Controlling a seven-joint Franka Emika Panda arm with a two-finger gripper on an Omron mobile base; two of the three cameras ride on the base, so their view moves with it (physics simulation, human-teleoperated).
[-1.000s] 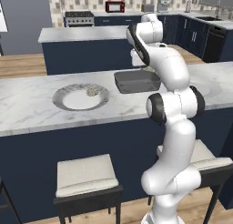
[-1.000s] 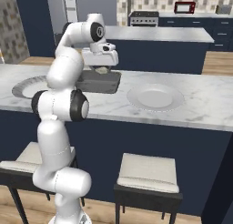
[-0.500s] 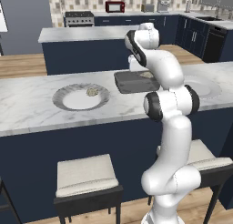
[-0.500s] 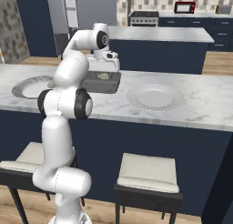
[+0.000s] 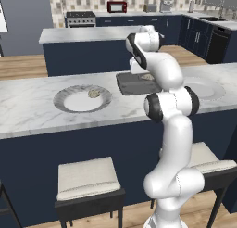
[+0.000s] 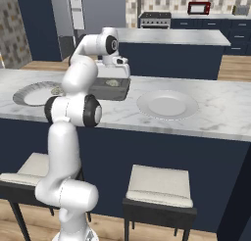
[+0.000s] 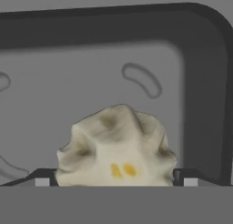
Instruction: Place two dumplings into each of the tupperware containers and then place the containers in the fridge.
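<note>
Nearest to us in the hand view sits a dumpling (image 7: 117,148), pale and lumpy with two small yellow marks, lying on the floor of a tupperware container (image 7: 200,50). The two dark fingertips (image 7: 189,178) stand on either side of it at the bottom of that view. The claw is spread wide, its jaws apart on both sides of the piece; whether the pads touch it we cannot tell, since the dumpling hides their inner faces.

From the base cameras we see the gripper (image 6: 113,74) low over the same container (image 6: 109,89), which rests on the marble worktop (image 5: 32,111) toward its far edge, about midway along. The dumpling (image 6: 112,82) shows as a small beige spot inside the box, under the hand.

On the arm's left, close beside the container, lies a round grey plate (image 5: 69,98) with another dumpling (image 5: 94,92) on it — off-centre, toward the container side. On the arm's right a second round plate (image 6: 166,104) lies near the container.

Below the near edge of the worktop stand two cushioned stools (image 5: 88,180).

Farther back stands a second counter (image 5: 78,34) — dark blue below, marble on top. Beyond it, against the tiled wall, are a stove (image 5: 80,17) and a red microwave (image 5: 117,7).
</note>
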